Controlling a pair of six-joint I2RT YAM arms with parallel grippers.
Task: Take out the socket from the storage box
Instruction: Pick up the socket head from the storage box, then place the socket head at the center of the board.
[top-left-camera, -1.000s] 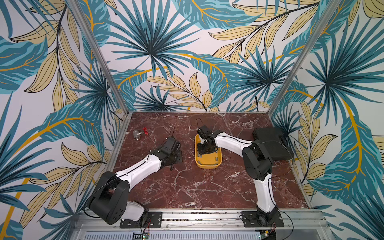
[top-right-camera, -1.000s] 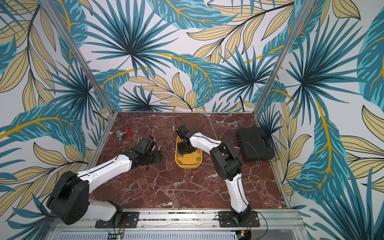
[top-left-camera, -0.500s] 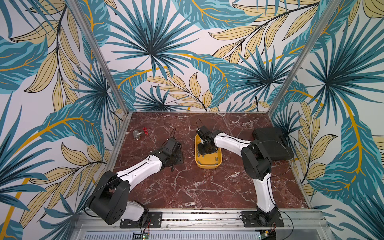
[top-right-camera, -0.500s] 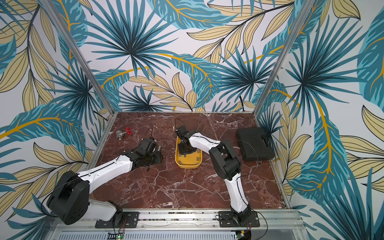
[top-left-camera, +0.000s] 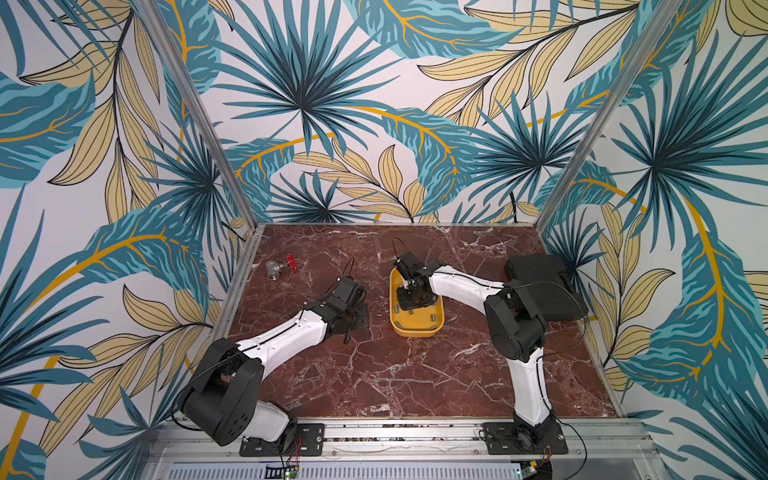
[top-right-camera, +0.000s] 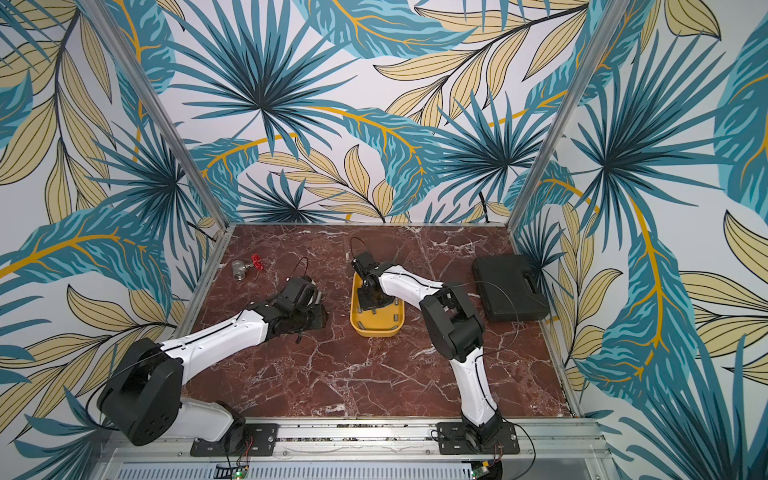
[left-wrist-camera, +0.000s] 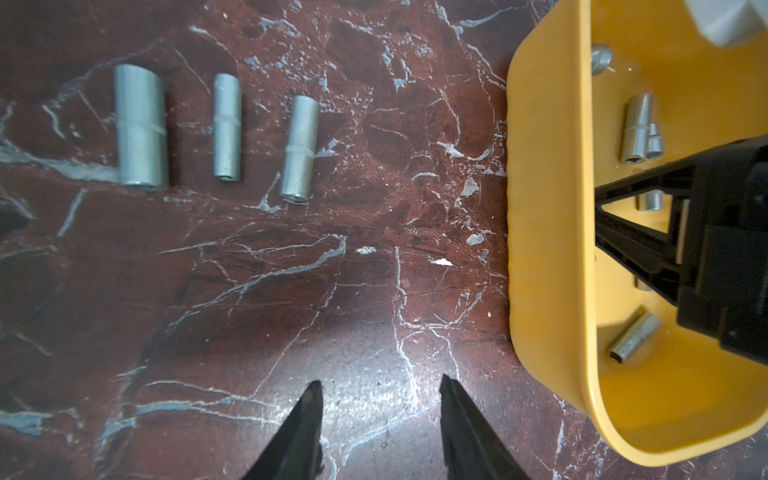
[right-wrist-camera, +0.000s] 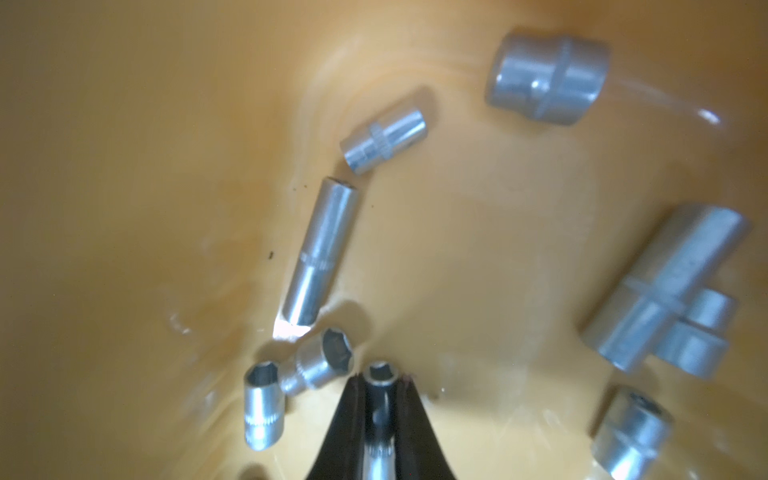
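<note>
**A:** Where's the socket?

**B:** Inside the box (top-left-camera: 417, 332); the right gripper (right-wrist-camera: 380, 381) is pinched tight on it. The socket (right-wrist-camera: 376, 432) is slim, and its hex mouth shows at the fingertips; whether it rests on the box floor, I cannot tell.

**A:** What else is in the box?

**B:** Loose pieces all round; two short sockets (right-wrist-camera: 322, 363) touch each other just beside the fingertips; a long socket (right-wrist-camera: 322, 253) lies past those; a fat socket (right-wrist-camera: 548, 79) sits farther off.

**A:** And the left gripper?

**B:** The left gripper (left-wrist-camera: 379, 384) hangs outside the box, just beside its long wall; its jaws stand partway apart with nothing between them; bare table (left-wrist-camera: 249, 291) shows beneath.

**A:** Anything else outside the box?

**B:** A row of sockets (left-wrist-camera: 227, 126), three lying apart from one another, is on the table near the box, on the left arm's side; a valve (top-left-camera: 280, 268) is farther out that way, well apart from the box; a black case (top-left-camera: 540, 286) lies well apart on the box's opposite side.
</note>
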